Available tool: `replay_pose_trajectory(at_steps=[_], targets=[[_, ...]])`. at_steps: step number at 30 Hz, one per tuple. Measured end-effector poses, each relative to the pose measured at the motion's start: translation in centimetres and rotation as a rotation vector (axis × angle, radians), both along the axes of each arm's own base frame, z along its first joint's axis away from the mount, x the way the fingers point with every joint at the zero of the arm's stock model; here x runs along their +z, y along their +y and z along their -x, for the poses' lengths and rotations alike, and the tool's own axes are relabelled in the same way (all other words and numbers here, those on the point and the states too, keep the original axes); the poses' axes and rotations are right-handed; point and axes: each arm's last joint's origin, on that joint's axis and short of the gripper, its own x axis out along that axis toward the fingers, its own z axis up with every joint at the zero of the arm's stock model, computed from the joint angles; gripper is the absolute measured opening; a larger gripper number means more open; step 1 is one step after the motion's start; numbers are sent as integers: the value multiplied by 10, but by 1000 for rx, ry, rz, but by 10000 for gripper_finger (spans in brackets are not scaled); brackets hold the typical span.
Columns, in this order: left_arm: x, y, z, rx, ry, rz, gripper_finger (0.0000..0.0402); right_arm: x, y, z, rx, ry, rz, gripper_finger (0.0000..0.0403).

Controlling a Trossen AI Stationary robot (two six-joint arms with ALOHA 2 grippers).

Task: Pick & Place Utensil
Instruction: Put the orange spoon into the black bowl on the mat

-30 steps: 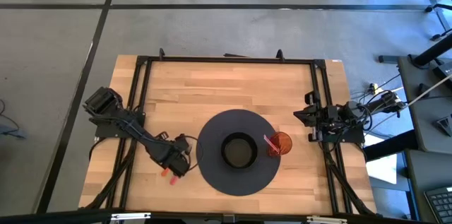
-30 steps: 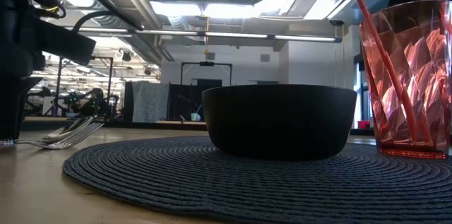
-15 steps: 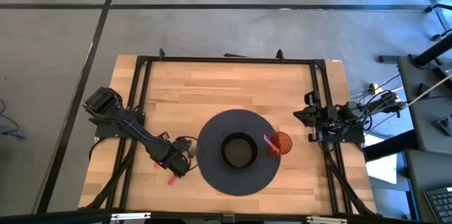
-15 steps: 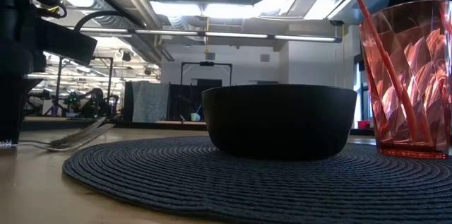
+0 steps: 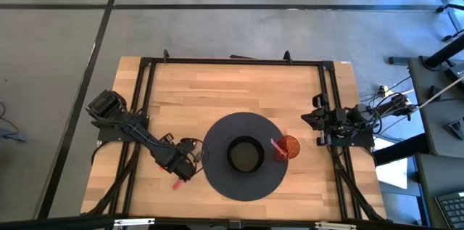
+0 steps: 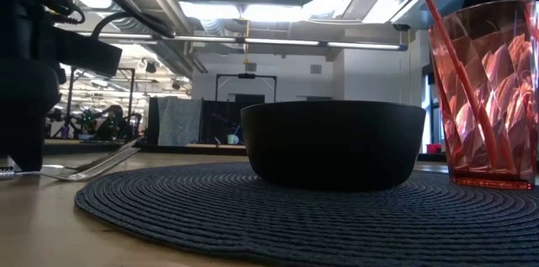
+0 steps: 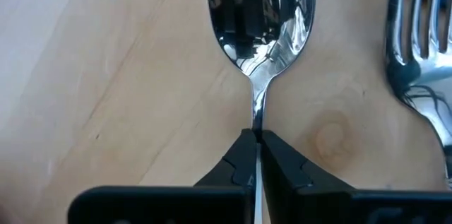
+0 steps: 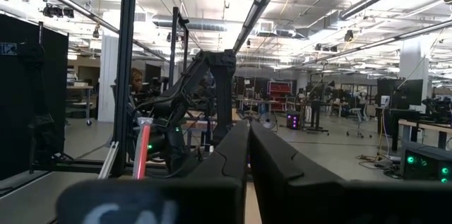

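A shiny metal spoon (image 7: 261, 12) lies on the wooden table, bowl up, left of the round dark placemat (image 5: 217, 175). A metal fork (image 7: 417, 40) lies beside it. My left gripper (image 7: 256, 155) is shut on the spoon; in the high view it stands at the mat's left edge (image 5: 185, 166). In the low view the utensils (image 6: 97, 163) show just right of the dark left arm. My right gripper (image 8: 248, 155) is shut on nothing and is held still high above the table's right edge (image 5: 319, 121). My left gripper pinches the spoon's thin handle (image 7: 256, 121), just behind the bowl, between its two fingertips (image 7: 240, 160). The fingers come steeply from above, one on each side of the handle. The spoon's bowl (image 7: 261, 12) lies on the wood.
A black bowl (image 5: 245, 154) stands in the middle of the placemat. A red tumbler (image 5: 288, 147) with a red straw stands on the mat's right edge. A black frame (image 5: 232, 62) runs round the table. Bare wood lies at the far side.
My left gripper has shut on the spoon's handle without leaving its place. In the low view one utensil now slants up more steeply than a second ago.
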Motion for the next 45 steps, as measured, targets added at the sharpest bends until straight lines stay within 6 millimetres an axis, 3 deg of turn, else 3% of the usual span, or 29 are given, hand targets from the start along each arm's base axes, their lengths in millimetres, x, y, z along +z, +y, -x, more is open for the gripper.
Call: replay_pose_trajectory(at_steps=[28, 32, 37, 45], targets=[[21, -3, -5, -44, 61, -54, 1, 0, 0, 0, 0, 0, 0, 16], [37, -5, -9, -102, 96, -85, 1, 0, 0, 0, 0, 0, 0, 16], [70, -8, -18, -183, 96, -195, 1, 0, 0, 0, 0, 0, 0, 16], [120, -15, -39, -527, 25, -459, 1, 0, 0, 0, 1, 0, 0, 16]])
